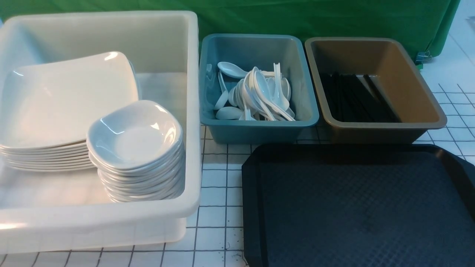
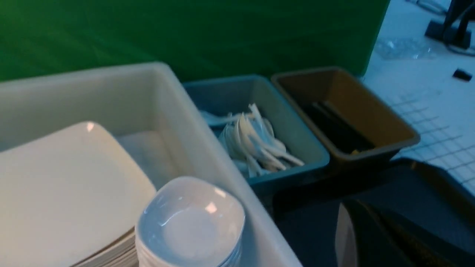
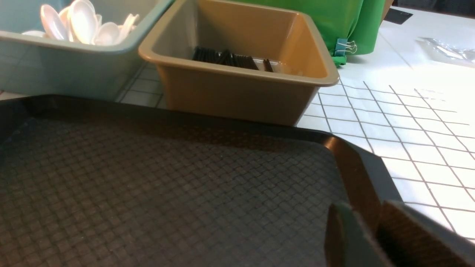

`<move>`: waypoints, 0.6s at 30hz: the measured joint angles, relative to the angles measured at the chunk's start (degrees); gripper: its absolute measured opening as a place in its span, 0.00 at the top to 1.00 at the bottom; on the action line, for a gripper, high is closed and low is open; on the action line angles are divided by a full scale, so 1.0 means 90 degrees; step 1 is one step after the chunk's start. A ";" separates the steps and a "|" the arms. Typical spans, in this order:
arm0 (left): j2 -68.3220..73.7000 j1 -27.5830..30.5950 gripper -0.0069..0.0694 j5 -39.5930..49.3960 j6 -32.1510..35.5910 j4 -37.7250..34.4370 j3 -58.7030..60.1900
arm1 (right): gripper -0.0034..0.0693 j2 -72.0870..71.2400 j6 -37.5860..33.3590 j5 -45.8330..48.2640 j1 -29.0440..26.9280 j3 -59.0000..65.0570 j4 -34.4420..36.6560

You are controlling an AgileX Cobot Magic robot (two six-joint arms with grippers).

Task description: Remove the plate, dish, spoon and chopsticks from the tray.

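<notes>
From the front view I see the black tray (image 1: 356, 207) at the lower right of the frame, its textured floor bare, lying on the gridded desk (image 1: 215, 207). The white tub (image 1: 193, 111) fills the left side; inside it the plates (image 1: 63, 100) sit in a stack at the left, with a stack of small dishes (image 1: 135, 139) in front and to their right. The teal bin (image 1: 259, 126) at upper centre holds the white spoons (image 1: 256, 94), and the brown bin (image 1: 382, 128) beside it on the right holds the black chopsticks (image 1: 356, 98). Neither arm shows here. In the left wrist view, the plates (image 2: 63, 189) and dishes (image 2: 191, 222) fill the lower left, the two bins stand upper centre, and the left pincer (image 2: 374, 237) is a dark blur at the lower right over the tray; its jaws look pressed together, holding nothing. In the right wrist view, the tray (image 3: 167, 185) spreads over the lower left, the brown bin (image 3: 237, 85) just behind it, and the right pincer (image 3: 374, 237) at the lower right shows a narrow gap between its fingers, empty.
</notes>
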 joint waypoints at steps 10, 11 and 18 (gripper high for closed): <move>-0.1603 0.0000 0.91 -0.2394 0.0001 -0.0105 0.1659 | 0.71 0.0000 0.0000 0.0000 0.0000 0.0000 0.0000; -0.1632 0.0000 0.91 -0.2405 0.0001 -0.0117 0.1703 | 0.71 0.0000 0.0000 0.0000 0.0000 0.0000 0.0000; -0.1653 0.0000 0.91 -0.2158 0.0058 -0.0003 0.1994 | 0.68 0.0000 0.0000 0.0000 0.0000 0.0000 0.0000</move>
